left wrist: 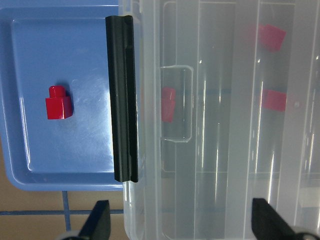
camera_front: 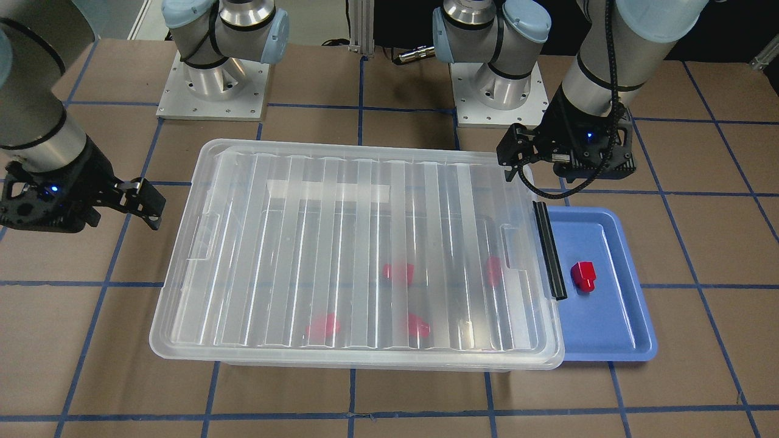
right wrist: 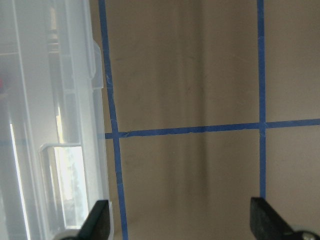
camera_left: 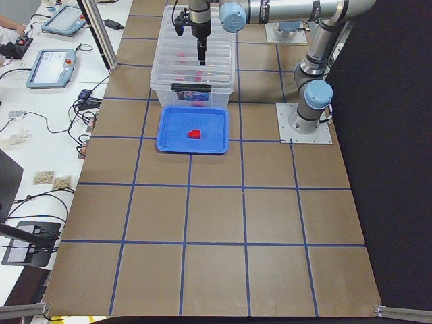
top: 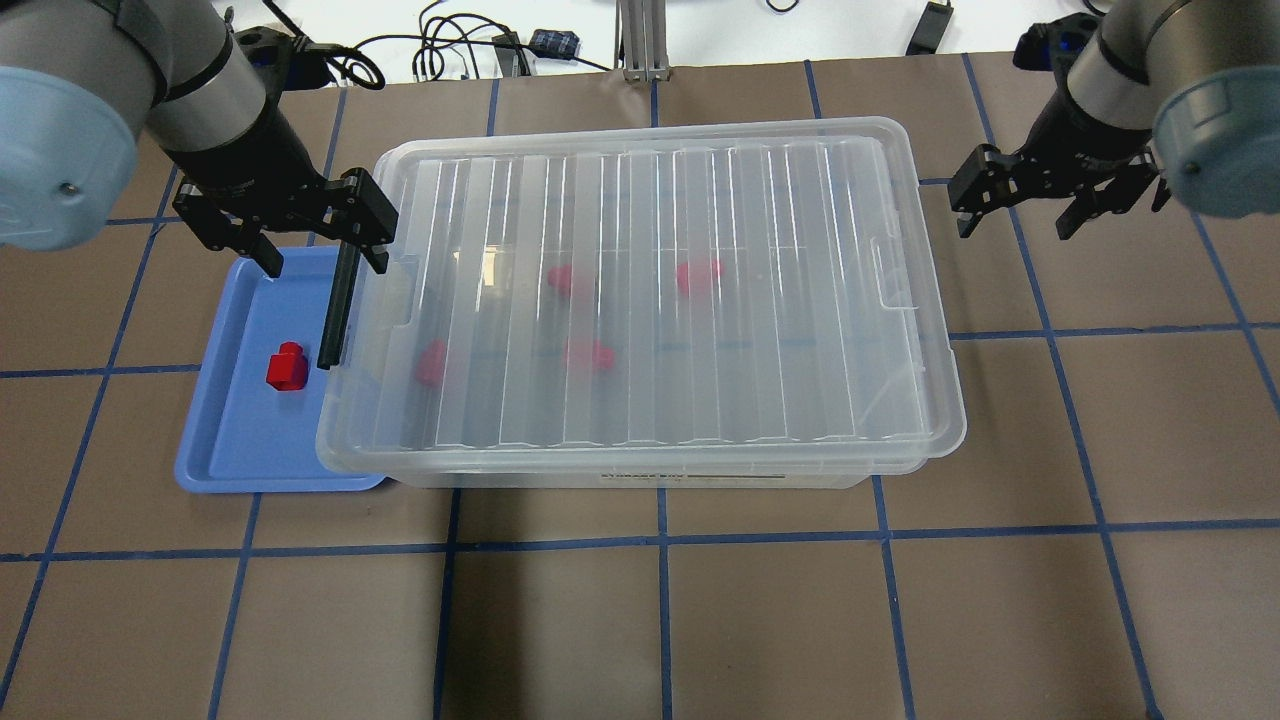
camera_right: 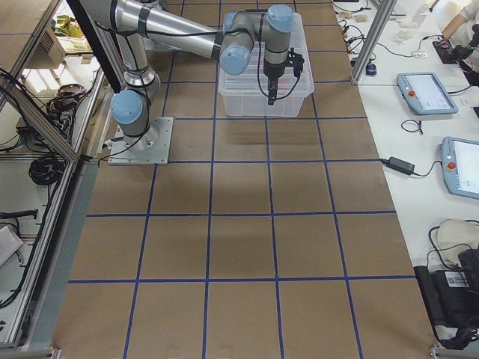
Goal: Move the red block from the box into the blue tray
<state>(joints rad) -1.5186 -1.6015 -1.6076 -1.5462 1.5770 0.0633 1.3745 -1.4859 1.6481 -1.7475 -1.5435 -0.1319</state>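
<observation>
One red block (top: 287,366) lies in the blue tray (top: 240,450), also seen in the front view (camera_front: 584,275) and the left wrist view (left wrist: 59,102). The clear box (top: 650,300) has its ribbed lid on. Several more red blocks (top: 697,277) show blurred through the lid. The black clip (top: 338,305) sits on the box end by the tray. My left gripper (top: 320,255) is open and empty, above the far end of the tray and the box corner. My right gripper (top: 1015,222) is open and empty, beside the box's other end.
The tray (camera_front: 608,328) touches the box's end and part of it lies under the lid's rim. Brown table with blue grid tape (top: 660,540) surrounds the box. Both arm bases (camera_front: 213,79) stand behind the box. Cables and a post lie past the far edge.
</observation>
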